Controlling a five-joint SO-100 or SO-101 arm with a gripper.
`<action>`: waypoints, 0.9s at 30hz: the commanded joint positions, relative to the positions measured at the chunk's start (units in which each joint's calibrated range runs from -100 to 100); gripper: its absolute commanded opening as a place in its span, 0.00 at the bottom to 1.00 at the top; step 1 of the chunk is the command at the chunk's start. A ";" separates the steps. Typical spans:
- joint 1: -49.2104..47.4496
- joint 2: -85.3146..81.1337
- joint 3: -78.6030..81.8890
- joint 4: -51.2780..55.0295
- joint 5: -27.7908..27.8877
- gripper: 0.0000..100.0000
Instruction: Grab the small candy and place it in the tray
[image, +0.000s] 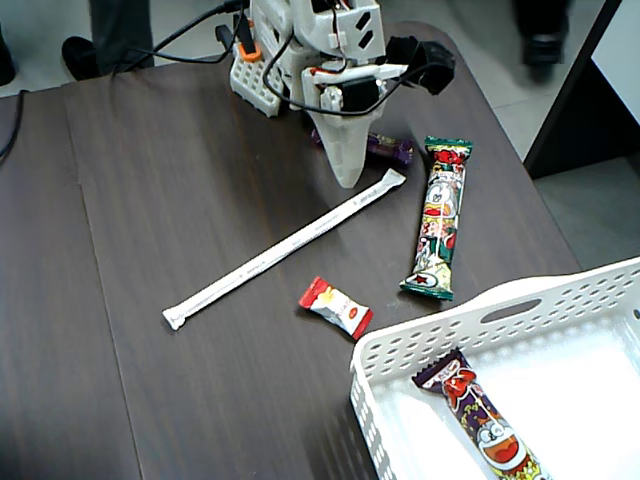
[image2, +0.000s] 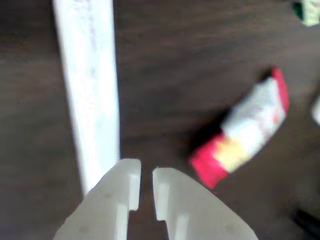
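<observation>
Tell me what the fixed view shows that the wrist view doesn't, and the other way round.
Only the fixed view shows the white tray with a cartoon bar inside, a second cartoon bar on the table, a dark purple candy behind the arm, and the full length of the paper-wrapped straw.
Only the wrist view shows the gripper fingertips close up, nearly closed with a narrow gap and nothing between them.
Both show the small candy, untouched on the dark table, and the straw.
</observation>
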 joint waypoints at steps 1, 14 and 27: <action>2.22 0.42 -9.72 -0.80 -4.03 0.01; 7.52 42.62 -29.27 -8.93 -11.16 0.01; 7.60 88.41 -61.69 -8.25 -20.50 0.01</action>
